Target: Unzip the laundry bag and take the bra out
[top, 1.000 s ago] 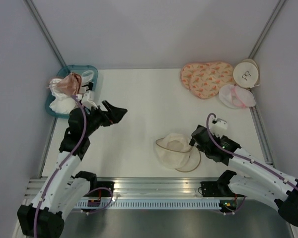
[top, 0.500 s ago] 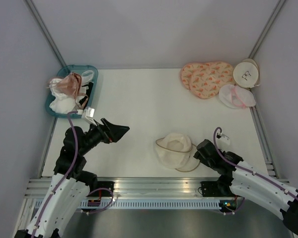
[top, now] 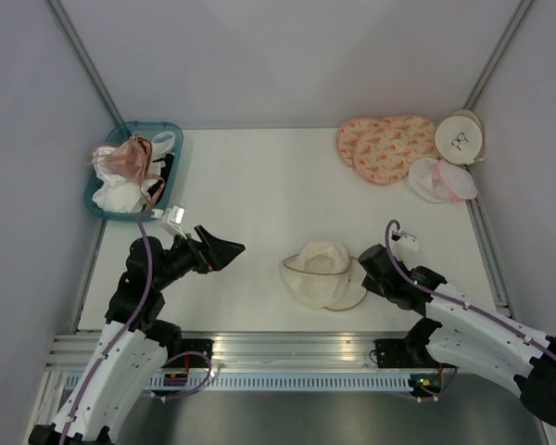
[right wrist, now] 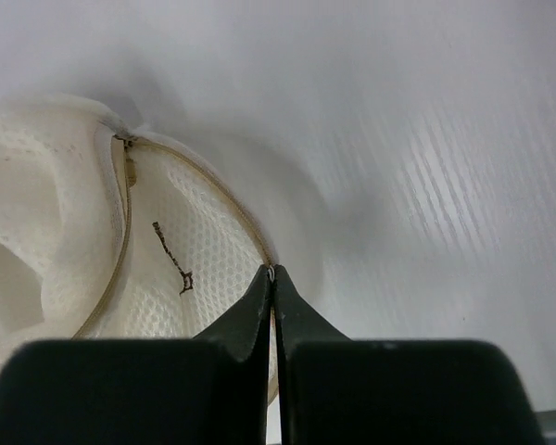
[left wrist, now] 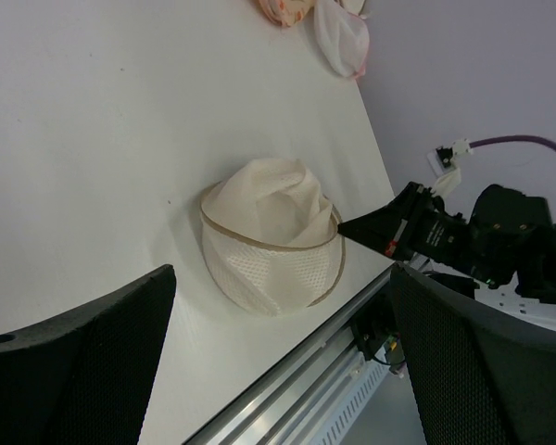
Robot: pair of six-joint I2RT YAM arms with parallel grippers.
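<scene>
Right gripper [right wrist: 271,278]: jaws pinched fully together on the tan zipper rim of the round cream mesh laundry bag [top: 317,274], gripping it at the bag's right edge. The bag lies at the near centre of the white table [top: 259,176]. It is slumped rather than flat, with its mouth gaping and pale lining showing inside. The right wrist view picks out a small dark drawing on the mesh just left of the pinch point.

Left gripper [top: 227,248]: fingers [left wrist: 83,362] spread wide with nothing between them. It hangs above the table to the left of the bag, apart from it and pointed toward it.

Small pinkish-beige soft bra [top: 125,158]: out of the bag, far left, in a teal plastic basket [top: 146,124], heaped on white cloth garments [top: 111,195].

Far right: a peach patterned double-lobed pad [top: 385,146]. A white-and-pink mesh pouch [top: 440,179] touches its near-right side. A second round cream disc [top: 459,137] leans in the corner.
</scene>
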